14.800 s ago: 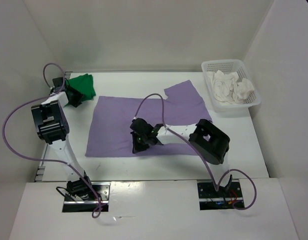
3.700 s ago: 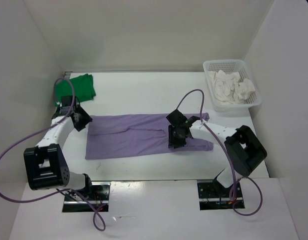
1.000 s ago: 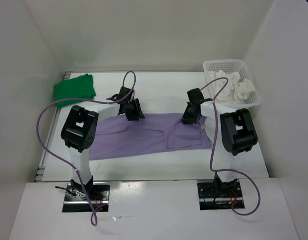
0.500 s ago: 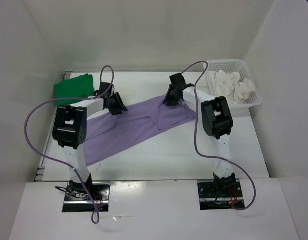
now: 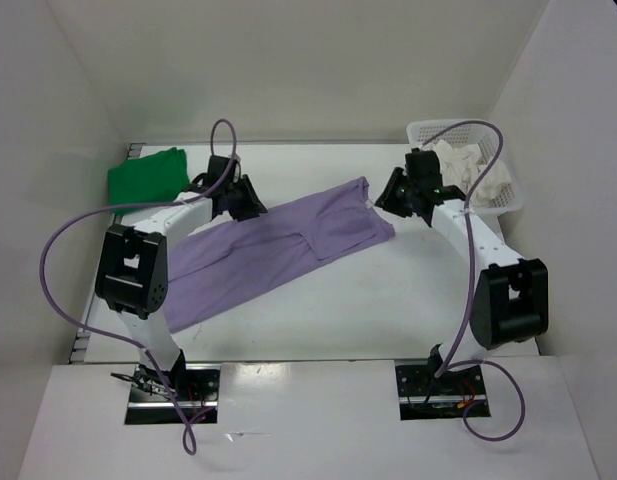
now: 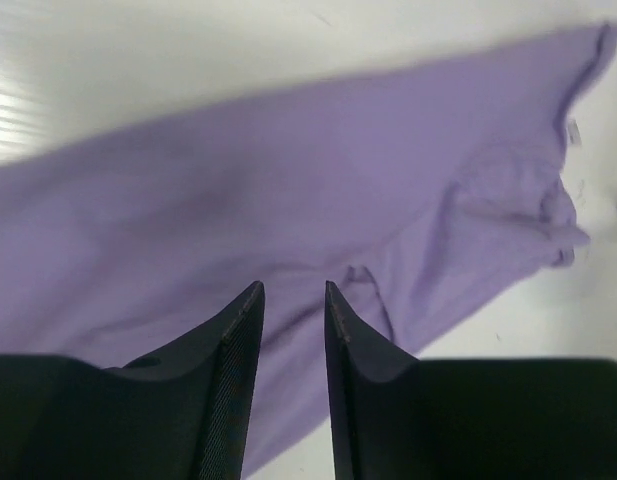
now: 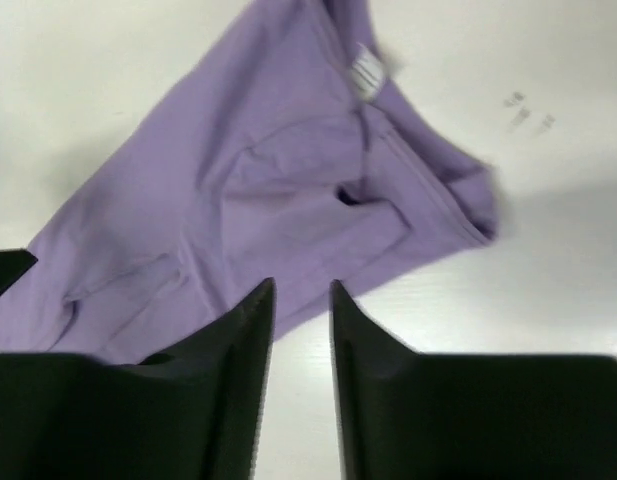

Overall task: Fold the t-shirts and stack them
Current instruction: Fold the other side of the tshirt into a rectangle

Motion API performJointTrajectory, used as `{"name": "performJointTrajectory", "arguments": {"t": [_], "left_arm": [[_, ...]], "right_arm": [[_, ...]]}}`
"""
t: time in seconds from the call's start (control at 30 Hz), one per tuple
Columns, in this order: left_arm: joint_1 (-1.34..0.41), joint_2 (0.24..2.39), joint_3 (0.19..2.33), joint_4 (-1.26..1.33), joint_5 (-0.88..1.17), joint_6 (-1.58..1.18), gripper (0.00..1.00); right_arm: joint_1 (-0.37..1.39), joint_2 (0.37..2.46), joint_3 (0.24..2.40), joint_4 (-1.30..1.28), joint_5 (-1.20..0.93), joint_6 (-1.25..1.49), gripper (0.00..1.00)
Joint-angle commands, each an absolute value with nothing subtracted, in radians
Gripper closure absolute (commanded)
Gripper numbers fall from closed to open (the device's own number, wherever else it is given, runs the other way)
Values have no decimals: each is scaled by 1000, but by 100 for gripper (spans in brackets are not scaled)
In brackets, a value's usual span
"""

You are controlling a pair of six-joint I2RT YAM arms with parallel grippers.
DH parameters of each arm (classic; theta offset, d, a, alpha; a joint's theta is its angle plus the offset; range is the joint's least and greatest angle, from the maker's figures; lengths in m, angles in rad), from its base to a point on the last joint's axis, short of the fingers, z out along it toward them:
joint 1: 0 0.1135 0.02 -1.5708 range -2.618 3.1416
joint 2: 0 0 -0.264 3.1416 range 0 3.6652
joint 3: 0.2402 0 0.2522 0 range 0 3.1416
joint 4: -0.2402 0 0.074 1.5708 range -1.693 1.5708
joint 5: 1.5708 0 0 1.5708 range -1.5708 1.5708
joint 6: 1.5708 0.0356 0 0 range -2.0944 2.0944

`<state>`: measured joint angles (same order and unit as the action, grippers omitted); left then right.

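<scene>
A purple t-shirt (image 5: 278, 245), folded into a long strip, lies slantwise on the white table (image 5: 388, 300), from near left to far right. My left gripper (image 5: 244, 200) hovers over its far edge, jaws a little apart and empty; the left wrist view shows the gripper (image 6: 293, 287) above the purple cloth (image 6: 288, 180). My right gripper (image 5: 393, 194) is just right of the strip's far end, near the basket, jaws a little apart and empty; the right wrist view shows the gripper (image 7: 300, 285) over the shirt's (image 7: 268, 180) edge. A folded green t-shirt (image 5: 148, 177) lies at the far left corner.
A white mesh basket (image 5: 458, 126) with crumpled white shirts (image 5: 468, 178) stands at the far right, close to my right arm. White walls close in the table on three sides. Purple cables loop over both arms.
The right gripper has let go of the shirt's far end and moved right toward the basket. The left gripper shifted slightly right. The shirt has settled flat and slantwise.
</scene>
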<state>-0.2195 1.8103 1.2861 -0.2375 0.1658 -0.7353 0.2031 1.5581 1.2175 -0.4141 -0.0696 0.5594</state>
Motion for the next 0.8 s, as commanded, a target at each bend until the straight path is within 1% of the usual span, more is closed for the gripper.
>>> {"name": "performJointTrajectory", "arguments": {"t": [0.0, 0.07, 0.1, 0.17, 0.27, 0.37, 0.47, 0.53, 0.6, 0.67, 0.77], "left_arm": [[-331, 1818, 1325, -254, 161, -770, 63], [-406, 1870, 1394, -276, 152, -770, 64], [-425, 1887, 1416, -285, 152, -770, 65], [-452, 1927, 1457, -285, 152, -770, 65], [-466, 1947, 1457, -255, 152, -801, 65], [-466, 1956, 1431, -204, 161, -821, 66], [-466, 1991, 1422, -183, 179, -821, 65], [-466, 2011, 1445, -183, 179, -810, 65], [-456, 2023, 1445, -183, 179, -810, 65], [-446, 2013, 1424, -170, 179, -810, 64], [-414, 1971, 1381, -160, 170, -799, 64]], "right_arm": [[149, 1522, 1102, -365, -87, 515, 69], [83, 1509, 1056, -341, -97, 532, 78], [69, 1509, 1043, -328, -116, 543, 81], [60, 1509, 1022, -299, -127, 552, 81], [60, 1519, 1022, -290, -127, 552, 81], [60, 1542, 1022, -270, -137, 528, 74], [60, 1566, 1022, -270, -121, 528, 73], [60, 1592, 1022, -261, -124, 528, 70], [60, 1626, 1048, -249, -187, 528, 70], [78, 1672, 1057, -230, -228, 528, 72], [109, 1723, 1080, -221, -210, 528, 75]]}}
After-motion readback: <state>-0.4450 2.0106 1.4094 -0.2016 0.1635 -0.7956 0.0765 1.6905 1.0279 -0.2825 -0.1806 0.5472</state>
